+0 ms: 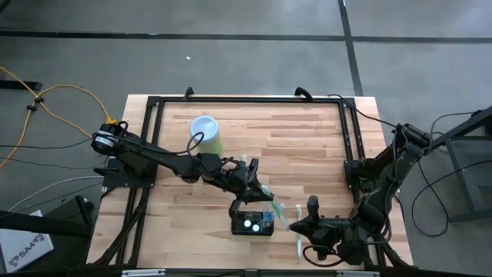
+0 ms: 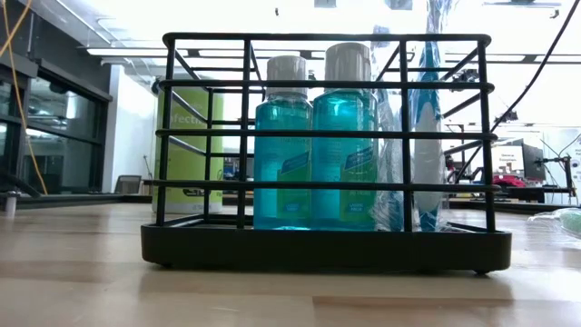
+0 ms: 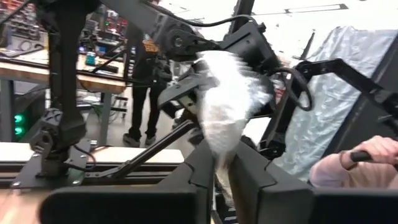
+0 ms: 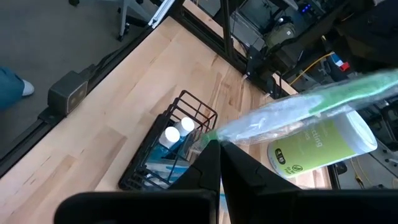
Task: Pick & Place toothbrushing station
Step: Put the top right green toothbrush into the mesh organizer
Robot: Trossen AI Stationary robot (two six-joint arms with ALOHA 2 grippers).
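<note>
I see the toothbrushing station (image 1: 240, 228) as a black wire rack with two blue bottles (image 2: 282, 145) standing upright in it, white caps on top. It sits on the wooden table (image 1: 307, 146) just under and in front of the left claw (image 1: 259, 191), between that claw and the right one.

The left claw is clenched on a wrapped toothbrush (image 1: 275, 209). Its wrist view shows the crinkled clear packet pinched between the two dark fingers (image 3: 186, 180). The green brush slants away from that claw, down past the rack's corner toward the right claw.

The right claw (image 1: 294, 228) is just beside the rack on its other side, well above the table and fully clenched. The brush's free end is right at its fingertips, but I can't tell whether they touch.

A pale green cylinder (image 1: 206, 132) with a whitish top stands behind the left claw, close alongside that arm. Past the table, a person's hand (image 3: 367, 158) shows in the left wrist view.
</note>
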